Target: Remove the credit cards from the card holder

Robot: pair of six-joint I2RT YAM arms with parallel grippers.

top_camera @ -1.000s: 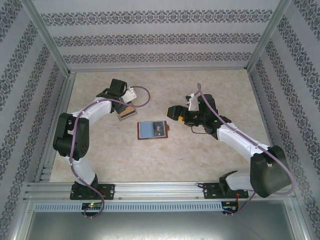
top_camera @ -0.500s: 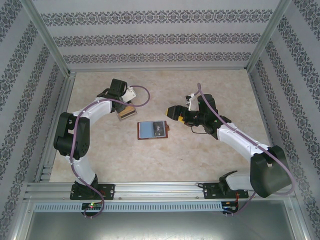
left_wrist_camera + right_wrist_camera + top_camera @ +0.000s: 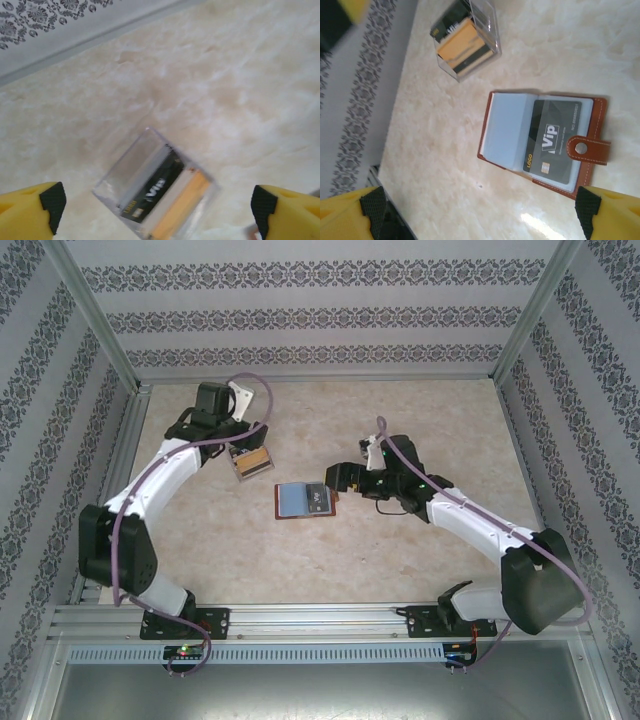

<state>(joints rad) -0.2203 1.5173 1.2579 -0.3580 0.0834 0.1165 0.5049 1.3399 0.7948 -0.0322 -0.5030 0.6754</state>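
The card holder (image 3: pixel 305 500) lies open in the middle of the table, brown with blue-grey inner panels. A dark grey "Vip" credit card (image 3: pixel 552 140) sits in its right panel (image 3: pixel 540 142) under the snap tab. My right gripper (image 3: pixel 335 480) hovers just right of the holder, open and empty; in the right wrist view the right gripper (image 3: pixel 480 215) has bare table between its yellow fingertips (image 3: pixel 370 210). My left gripper (image 3: pixel 240 440) is open above a clear plastic box (image 3: pixel 157 192), where a black card and an orange one stand inside.
The clear box (image 3: pixel 252 462) stands left of and a little behind the holder, also seen in the right wrist view as the box (image 3: pixel 465 42). Patterned walls and metal frame rails (image 3: pixel 110 480) enclose the beige table.
My left gripper opened and rose above the clear box. My right arm moved left, closer to the card holder.
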